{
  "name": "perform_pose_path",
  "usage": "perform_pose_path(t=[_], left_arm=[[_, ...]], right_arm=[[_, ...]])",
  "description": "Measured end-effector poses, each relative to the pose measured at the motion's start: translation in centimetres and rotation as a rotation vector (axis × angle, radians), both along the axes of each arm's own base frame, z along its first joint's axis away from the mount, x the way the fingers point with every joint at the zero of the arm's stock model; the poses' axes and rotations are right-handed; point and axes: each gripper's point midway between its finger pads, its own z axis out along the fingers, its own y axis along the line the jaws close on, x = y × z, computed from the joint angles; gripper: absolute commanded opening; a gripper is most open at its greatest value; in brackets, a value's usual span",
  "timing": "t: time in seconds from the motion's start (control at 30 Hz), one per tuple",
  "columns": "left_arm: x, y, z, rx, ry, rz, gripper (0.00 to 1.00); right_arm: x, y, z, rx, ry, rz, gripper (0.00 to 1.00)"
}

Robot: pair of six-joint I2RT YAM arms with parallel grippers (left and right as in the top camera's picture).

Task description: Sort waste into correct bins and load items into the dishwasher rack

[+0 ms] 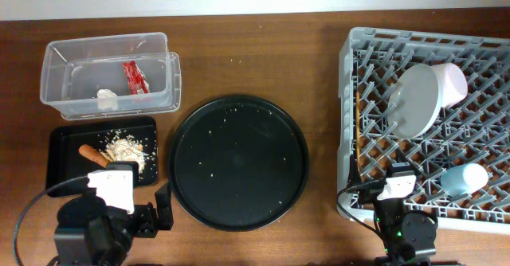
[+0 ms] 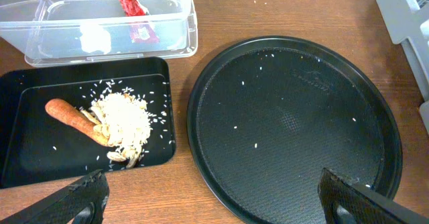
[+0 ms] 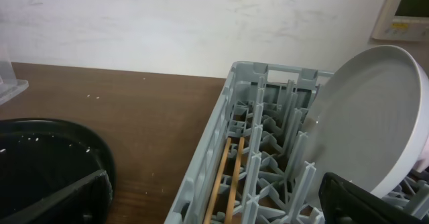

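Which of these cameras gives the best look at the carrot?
The left wrist view: the carrot lies large and clear in the black tray, one end at the food scraps. Overhead it is tiny. The right wrist view does not show it.

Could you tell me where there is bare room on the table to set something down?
Bare tabletop lies between the clear tub and the dishwasher rack, beyond the round black tray. That tray is nearly bare too. The small black tray and rack hold a few things, with room left.
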Motion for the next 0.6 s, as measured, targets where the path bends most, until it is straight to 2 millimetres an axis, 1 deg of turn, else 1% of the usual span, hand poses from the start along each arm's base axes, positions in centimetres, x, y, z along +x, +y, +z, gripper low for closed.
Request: perform_pose_path(t=[0.43,0.5,0.53,0.57,0.6], left_arm=[[0.0,0.0,0.0,0.000,0.000,0.000,0.99],[-0.3,0.2,-0.1,0.006,-0.006,0.008,0.99],[-0.4,0.3,-0.3,0.010,-0.021,0.012,0.99],[0.2,0.4,-0.6,0.016,-0.075,0.016,0.99],[1.1,0.1,-2.3,0.018,-0.129,0.006,0.99]], right_arm=[[0.0,0.0,0.0,0.000,0.000,0.000,0.98],[0.0,0.0,0.0,0.001,0.000,0.000,0.99],[0.0,0.0,0.0,0.001,0.000,0.001,0.98],[0.0,0.1,0.0,0.000,0.000,0.003,0.99],[0.0,0.1,0.0,0.001,0.000,0.004,0.98]])
